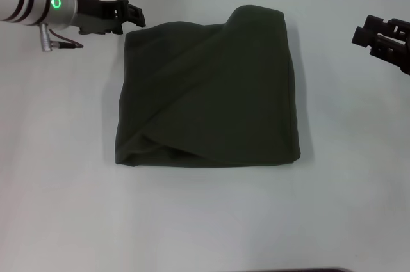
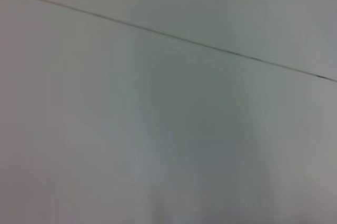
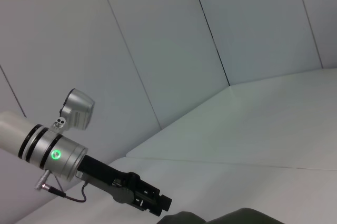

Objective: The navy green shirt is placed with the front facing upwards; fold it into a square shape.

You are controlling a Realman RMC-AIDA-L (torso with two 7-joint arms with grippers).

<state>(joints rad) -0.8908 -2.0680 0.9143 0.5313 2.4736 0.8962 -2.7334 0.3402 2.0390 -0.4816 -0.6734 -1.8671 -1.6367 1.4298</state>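
Observation:
The navy green shirt (image 1: pixel 208 89) lies folded into a rough square on the white table, with diagonal creases across its top and no lettering showing. My left gripper (image 1: pixel 133 16) hovers just beyond the shirt's far left corner and holds no cloth. In the right wrist view the same left gripper (image 3: pixel 158 204) hangs just above a sliver of the shirt (image 3: pixel 237 217). My right gripper (image 1: pixel 366 34) is off to the right of the shirt, well apart from it. The left wrist view shows only bare white surface.
The white table (image 1: pixel 205 221) extends on all sides of the shirt. Pale wall panels (image 3: pixel 210 50) stand behind the table. A thin dark seam (image 2: pixel 168 35) crosses the surface in the left wrist view.

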